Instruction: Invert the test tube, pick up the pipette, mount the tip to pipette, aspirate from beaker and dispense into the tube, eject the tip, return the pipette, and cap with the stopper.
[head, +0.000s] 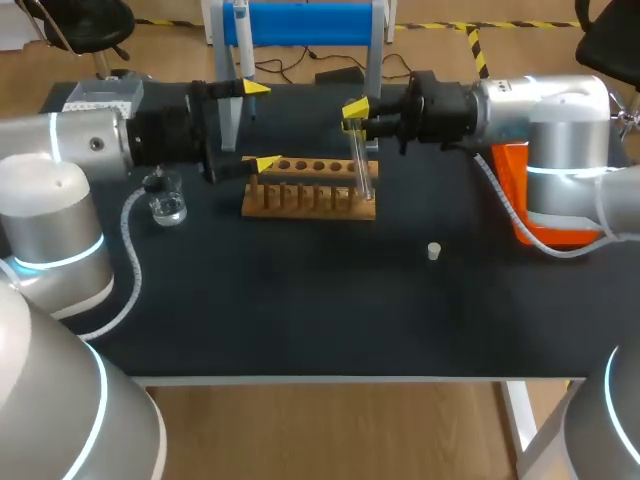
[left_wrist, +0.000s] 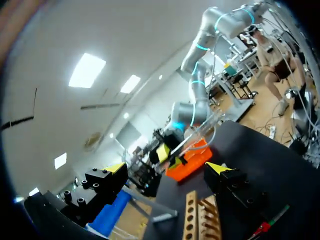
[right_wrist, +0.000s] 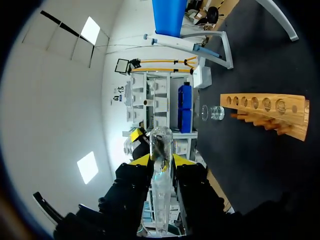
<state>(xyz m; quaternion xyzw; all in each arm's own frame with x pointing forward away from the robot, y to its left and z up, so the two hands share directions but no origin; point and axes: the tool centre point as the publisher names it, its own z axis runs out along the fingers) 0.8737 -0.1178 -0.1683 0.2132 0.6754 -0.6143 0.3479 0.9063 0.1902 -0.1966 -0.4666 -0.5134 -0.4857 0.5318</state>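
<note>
Test tube (head: 362, 170) in right claw's (head: 353, 116) tight grip over wooden rack's (head: 300, 195) end; left claw (head: 260, 125) wide open, empty.

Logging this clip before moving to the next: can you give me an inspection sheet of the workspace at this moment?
Surface: black table.
Job's things: test tube near level, over the right end of the wooden rack; beaker left of the rack; stopper alone on the table, right of the rack; blue stand at the back.
Clutter: white box back left; orange box partly hidden by the right arm.
Grippers: left gripper open, by the rack's left end; right gripper shut on the test tube.
Cables: white cable from the left arm lying on the table.
Surroundings: a person, shelves and chairs.
</note>
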